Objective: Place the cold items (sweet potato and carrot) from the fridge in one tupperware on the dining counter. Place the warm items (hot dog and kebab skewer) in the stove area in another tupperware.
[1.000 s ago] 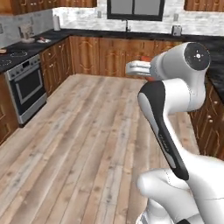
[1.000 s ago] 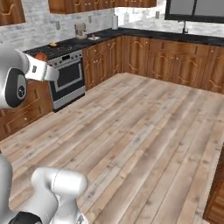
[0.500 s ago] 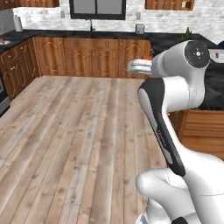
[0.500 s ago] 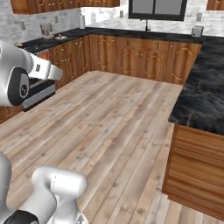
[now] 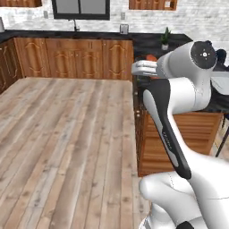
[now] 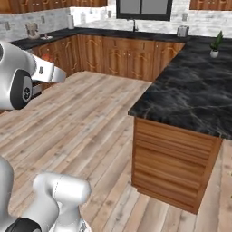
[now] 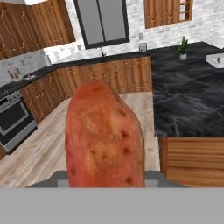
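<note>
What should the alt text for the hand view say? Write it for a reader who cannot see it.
A large reddish-brown sweet potato is held close in front of the camera in the hand. Behind it lie a wooden floor, a black marble counter with a small potted plant at right, wooden cabinets under a dark window, and a stove at left.

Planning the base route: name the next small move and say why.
Probably keep carrying toward the dining counter: the gripper is shut on the sweet potato, and a white container sits far along that counter, not yet within reach.
</note>
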### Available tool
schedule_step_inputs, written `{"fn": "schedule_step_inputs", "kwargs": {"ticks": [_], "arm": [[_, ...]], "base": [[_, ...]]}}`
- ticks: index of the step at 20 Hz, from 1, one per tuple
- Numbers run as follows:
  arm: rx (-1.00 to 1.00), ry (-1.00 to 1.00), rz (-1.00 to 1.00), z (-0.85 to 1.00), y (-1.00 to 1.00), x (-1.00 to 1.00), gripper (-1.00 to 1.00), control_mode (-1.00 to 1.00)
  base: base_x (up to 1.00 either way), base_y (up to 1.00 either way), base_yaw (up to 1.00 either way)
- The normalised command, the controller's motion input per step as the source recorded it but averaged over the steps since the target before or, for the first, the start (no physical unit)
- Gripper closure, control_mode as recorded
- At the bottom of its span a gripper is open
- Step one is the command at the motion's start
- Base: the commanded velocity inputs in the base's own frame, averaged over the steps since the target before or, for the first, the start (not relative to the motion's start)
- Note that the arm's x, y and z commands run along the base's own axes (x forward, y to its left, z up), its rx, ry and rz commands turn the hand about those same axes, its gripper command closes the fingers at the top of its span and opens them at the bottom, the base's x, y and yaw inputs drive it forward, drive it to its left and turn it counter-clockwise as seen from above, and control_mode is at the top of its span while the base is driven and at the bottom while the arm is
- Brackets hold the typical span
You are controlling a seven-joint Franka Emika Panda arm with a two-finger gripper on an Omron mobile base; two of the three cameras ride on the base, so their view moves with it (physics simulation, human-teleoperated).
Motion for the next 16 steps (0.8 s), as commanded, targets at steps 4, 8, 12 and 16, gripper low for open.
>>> {"fn": "schedule_step_inputs", "kwargs": {"ticks": [4, 8, 12, 16], "arm": [[0.0, 0.0, 0.0, 0.0, 0.0, 0.0, 1.0, 1.0], [0.0, 0.0, 0.0, 0.0, 0.0, 0.0, 1.0, 1.0], [0.0, 0.0, 0.0, 0.0, 0.0, 0.0, 1.0, 1.0], [0.0, 0.0, 0.0, 0.0, 0.0, 0.0, 1.0, 1.0]], "base": [[0.0, -1.0, 0.0], [0.0, -1.0, 0.0], [0.0, -1.0, 0.0], [0.0, -1.0, 0.0]]}}
